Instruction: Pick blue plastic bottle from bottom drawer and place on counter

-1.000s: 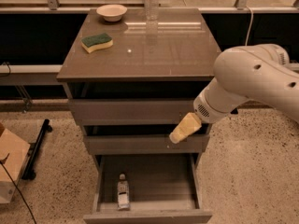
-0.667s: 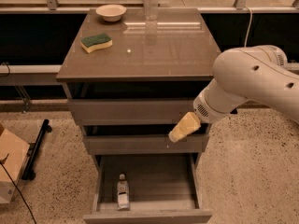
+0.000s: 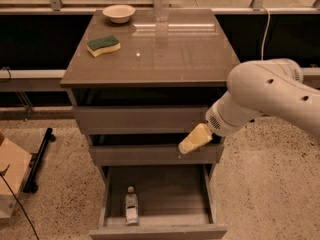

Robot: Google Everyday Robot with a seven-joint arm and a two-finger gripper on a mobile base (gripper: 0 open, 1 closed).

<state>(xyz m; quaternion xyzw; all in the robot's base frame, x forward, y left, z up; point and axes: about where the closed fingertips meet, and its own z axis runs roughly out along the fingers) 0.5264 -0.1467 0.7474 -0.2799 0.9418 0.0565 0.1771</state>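
Note:
The blue plastic bottle (image 3: 131, 206) lies on its side in the open bottom drawer (image 3: 165, 196), at its front left, white cap pointing to the back. The counter (image 3: 155, 49) is the glossy top of the cabinet. My gripper (image 3: 194, 139) shows as a pale yellow tip at the end of the white arm. It hangs in front of the middle drawer, above and to the right of the bottle, well apart from it and holding nothing that I can see.
On the counter are a green and yellow sponge (image 3: 103, 45), a cream bowl (image 3: 119, 13) and a second clear bottle (image 3: 161, 1) at the back edge. A cardboard box (image 3: 11, 176) and a black stand (image 3: 39, 159) sit on the floor at left.

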